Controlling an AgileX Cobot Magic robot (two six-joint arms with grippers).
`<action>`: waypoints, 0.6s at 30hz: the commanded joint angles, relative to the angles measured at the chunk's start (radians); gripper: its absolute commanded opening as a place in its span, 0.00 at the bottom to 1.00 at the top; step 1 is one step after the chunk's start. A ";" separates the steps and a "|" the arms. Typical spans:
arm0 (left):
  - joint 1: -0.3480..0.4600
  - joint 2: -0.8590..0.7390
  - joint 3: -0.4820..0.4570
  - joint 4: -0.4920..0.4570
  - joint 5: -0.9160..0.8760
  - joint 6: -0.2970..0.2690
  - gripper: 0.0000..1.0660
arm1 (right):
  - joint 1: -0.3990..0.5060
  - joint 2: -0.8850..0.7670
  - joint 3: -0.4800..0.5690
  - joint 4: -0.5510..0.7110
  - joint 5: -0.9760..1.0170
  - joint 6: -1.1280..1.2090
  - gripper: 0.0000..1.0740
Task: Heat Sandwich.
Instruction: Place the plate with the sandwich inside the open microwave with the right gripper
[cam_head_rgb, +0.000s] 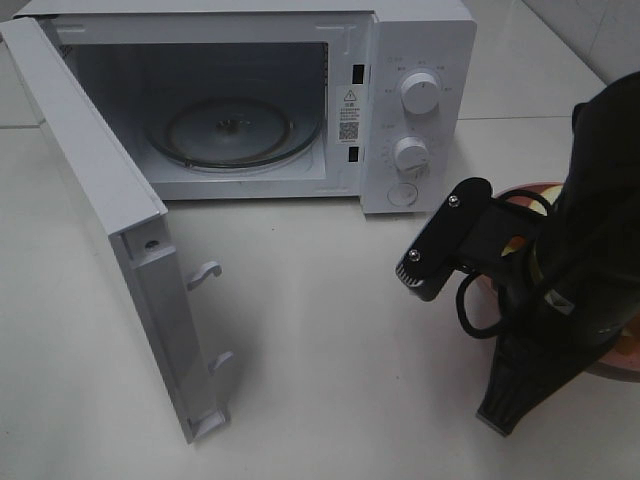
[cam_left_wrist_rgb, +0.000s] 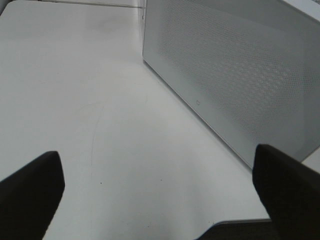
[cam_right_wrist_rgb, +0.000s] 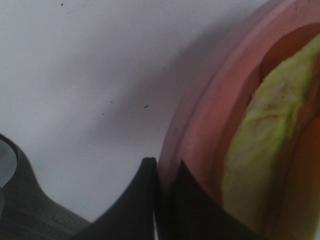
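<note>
- right gripper (cam_right_wrist_rgb: 164, 169) clamped together on the plate (cam_right_wrist_rgb: 210, 110) rim, one finger outside it, one inside
- sandwich (cam_right_wrist_rgb: 260, 150) lies on that plate, on the right side of the tabletop (cam_head_rgb: 320, 350), in front of the microwave (cam_head_rgb: 420, 60)
- it is probably soft, light and loose-layered, so squeezing would crush it; better to carry it by the stiff rim, kept level so it cannot slide
- left gripper (cam_left_wrist_rgb: 157, 167) spread apart and empty, over bare tabletop beside the open door (cam_left_wrist_rgb: 235, 75)
</note>
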 joint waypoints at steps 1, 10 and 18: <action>-0.002 -0.017 0.002 -0.001 -0.015 0.003 0.91 | 0.049 -0.029 0.002 -0.034 0.039 -0.051 0.00; -0.002 -0.017 0.002 -0.001 -0.015 0.003 0.91 | 0.148 -0.063 0.002 -0.036 0.083 -0.164 0.00; -0.002 -0.017 0.002 -0.001 -0.015 0.003 0.91 | 0.168 -0.100 0.002 -0.033 0.051 -0.332 0.00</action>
